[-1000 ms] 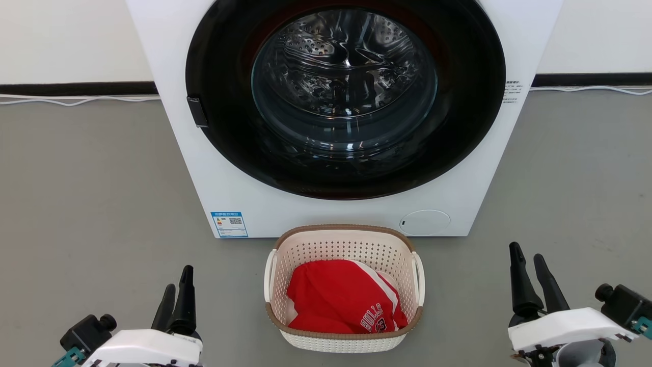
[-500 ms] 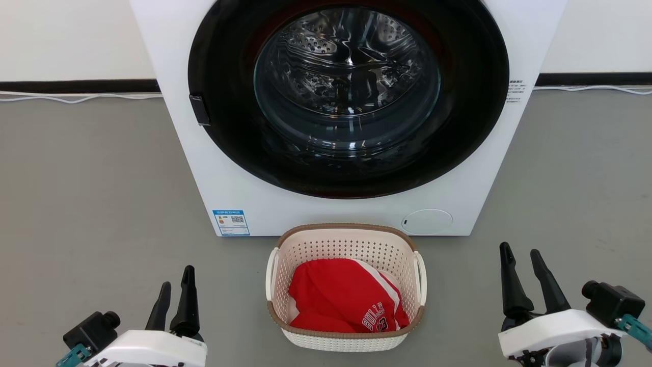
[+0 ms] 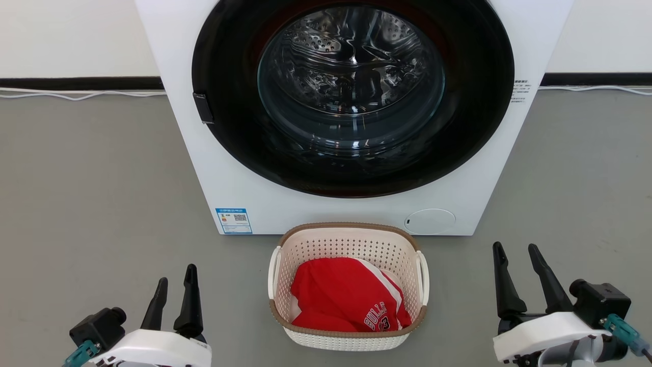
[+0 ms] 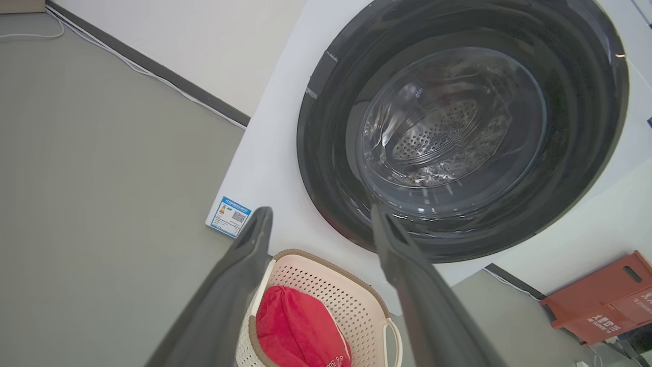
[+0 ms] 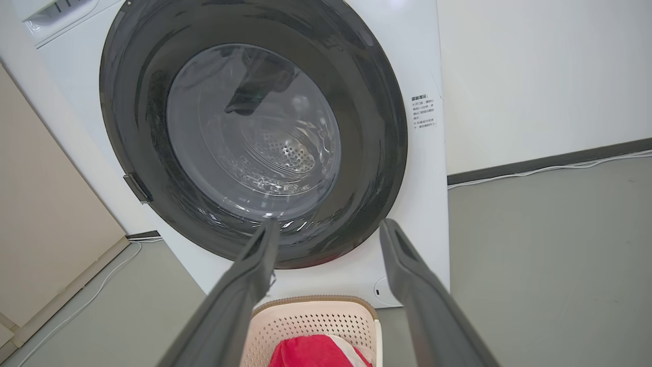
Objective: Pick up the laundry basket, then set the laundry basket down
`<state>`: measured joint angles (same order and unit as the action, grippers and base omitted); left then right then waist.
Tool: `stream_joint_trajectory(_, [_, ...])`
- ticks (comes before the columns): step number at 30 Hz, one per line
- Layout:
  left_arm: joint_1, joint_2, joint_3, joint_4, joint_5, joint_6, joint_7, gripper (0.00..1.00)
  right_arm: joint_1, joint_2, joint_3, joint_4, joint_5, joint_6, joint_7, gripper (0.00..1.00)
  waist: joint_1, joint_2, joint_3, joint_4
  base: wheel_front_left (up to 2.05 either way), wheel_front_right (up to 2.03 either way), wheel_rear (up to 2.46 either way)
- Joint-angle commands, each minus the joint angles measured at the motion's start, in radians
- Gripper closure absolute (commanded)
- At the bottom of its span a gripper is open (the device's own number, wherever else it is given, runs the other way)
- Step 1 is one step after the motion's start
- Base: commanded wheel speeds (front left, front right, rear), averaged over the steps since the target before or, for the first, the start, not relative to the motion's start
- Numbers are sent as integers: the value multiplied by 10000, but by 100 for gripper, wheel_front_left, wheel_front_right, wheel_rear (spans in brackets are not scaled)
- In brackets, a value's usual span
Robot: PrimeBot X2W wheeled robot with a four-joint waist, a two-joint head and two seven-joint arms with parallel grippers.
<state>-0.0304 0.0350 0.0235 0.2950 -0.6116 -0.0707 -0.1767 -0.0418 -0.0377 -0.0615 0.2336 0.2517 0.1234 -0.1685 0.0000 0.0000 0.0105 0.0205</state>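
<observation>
Head view: left end effector (image 3: 177, 274) and right end effector (image 3: 514, 246) open, flanking cream-white perforated plastic laundry basket (image 3: 351, 247); uneven grasps risk tipping.

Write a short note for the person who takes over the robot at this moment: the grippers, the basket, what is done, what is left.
The left gripper is open and empty, to the left of the laundry basket and apart from it.
The right gripper is open and empty, to the right of it and apart.
The basket stands upright on the floor, close in front of the washing machine, with a red jersey inside.
Done: nothing yet.
Left: grasp the basket, probably at its side handles, lift it, set it down.
</observation>
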Motion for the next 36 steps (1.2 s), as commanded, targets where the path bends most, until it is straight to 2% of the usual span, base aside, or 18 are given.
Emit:
stream_joint_trajectory(1, [-225, 111, 174, -273, 252, 88, -120, 0, -129, -110, 215, -333, -323, 58, -203, 0, 0, 0, 1, -3, 0, 0, 0])
stream_joint_trajectory(26, [-156, 152, 86, -201, 2900, 241, -851, 0, -146, -126, 204, 619, -2951, 73, -933, 0, 0, 0, -19, 19, 0, 0, 0])
stream_joint_trajectory(36, [-148, 152, 111, -192, 2886, 241, -851, 0, -198, -126, 166, 837, -2917, 73, -933, 0, 0, 0, -19, 18, 0, 0, 0])
